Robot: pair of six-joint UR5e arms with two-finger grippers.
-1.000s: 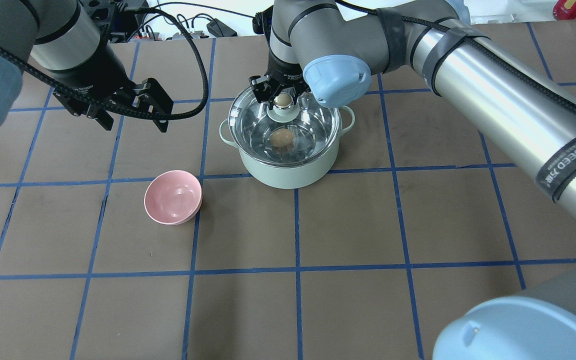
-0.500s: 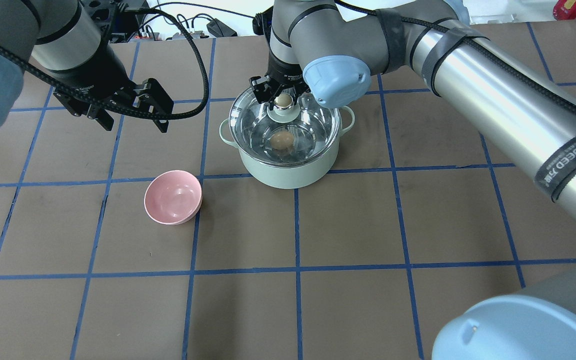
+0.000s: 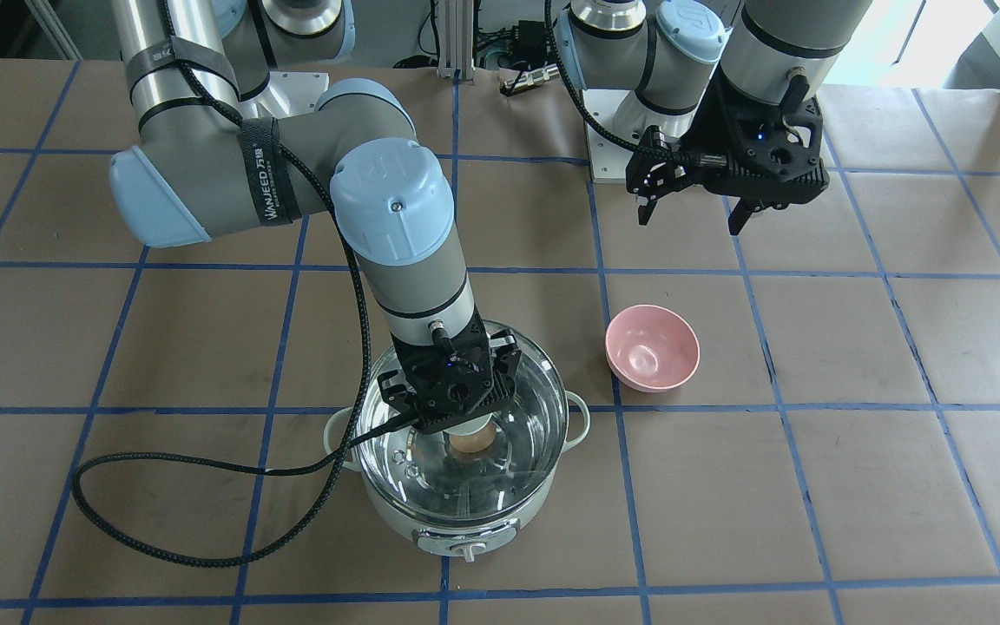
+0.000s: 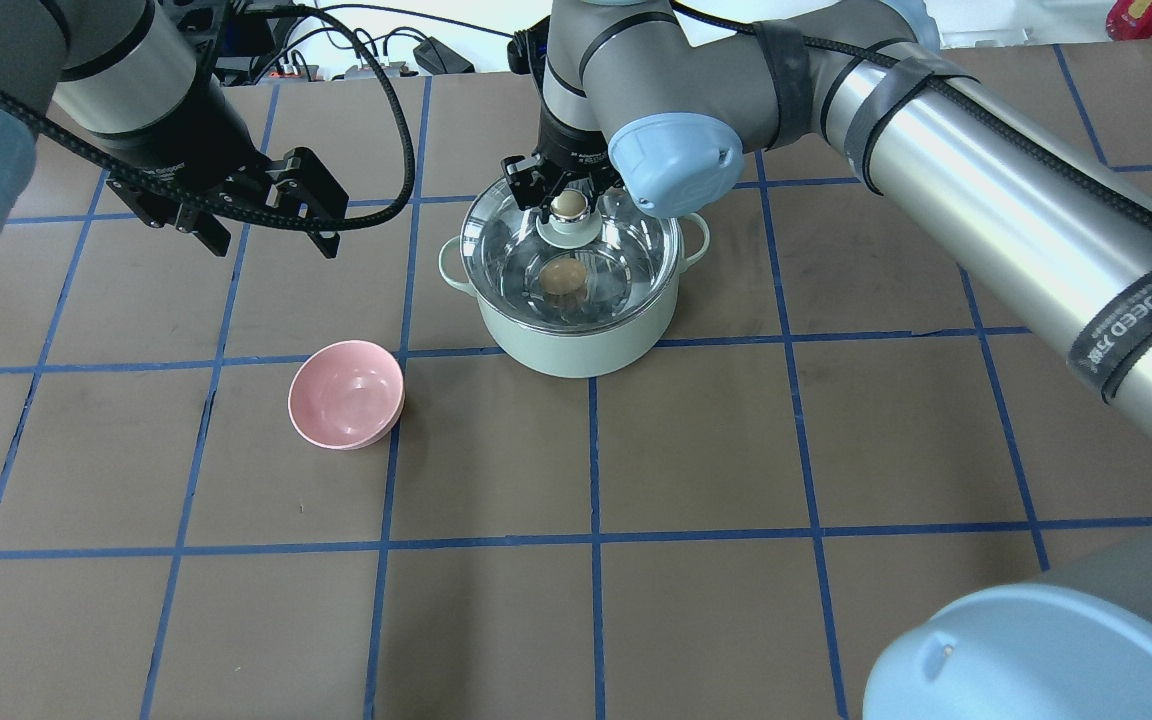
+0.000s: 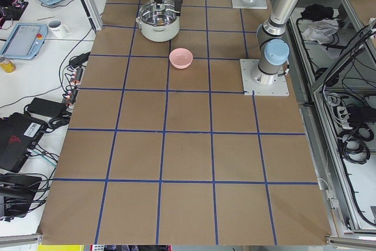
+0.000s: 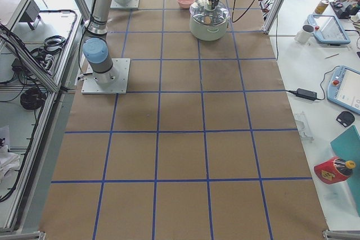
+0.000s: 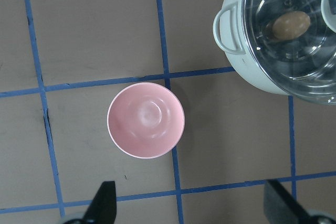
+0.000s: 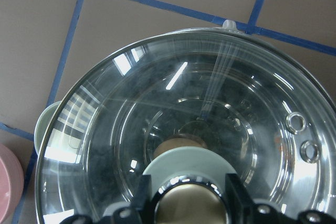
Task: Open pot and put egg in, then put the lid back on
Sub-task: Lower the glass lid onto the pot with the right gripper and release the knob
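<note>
The mint-green pot (image 4: 576, 345) stands mid-table with the clear glass lid (image 4: 626, 250) seated on it. The tan egg (image 4: 563, 277) lies inside on the steel bottom and shows through the glass, also in the left wrist view (image 7: 290, 24). My right gripper (image 4: 566, 200) is over the lid's centre. Its fingers (image 8: 147, 198) close on both sides of the beige knob (image 8: 189, 203). My left gripper (image 4: 271, 243) is open and empty, raised to the left of the pot and above the table.
A pink bowl (image 4: 346, 393), empty, sits on the table to the front left of the pot, below the left gripper in its wrist view (image 7: 146, 120). The right arm's black cable loops above the table beside the pot (image 3: 161, 529). Blue tape lines grid the brown tabletop.
The left gripper has barely moved. The right gripper stays at the knob and the lid rests on the pot throughout.
</note>
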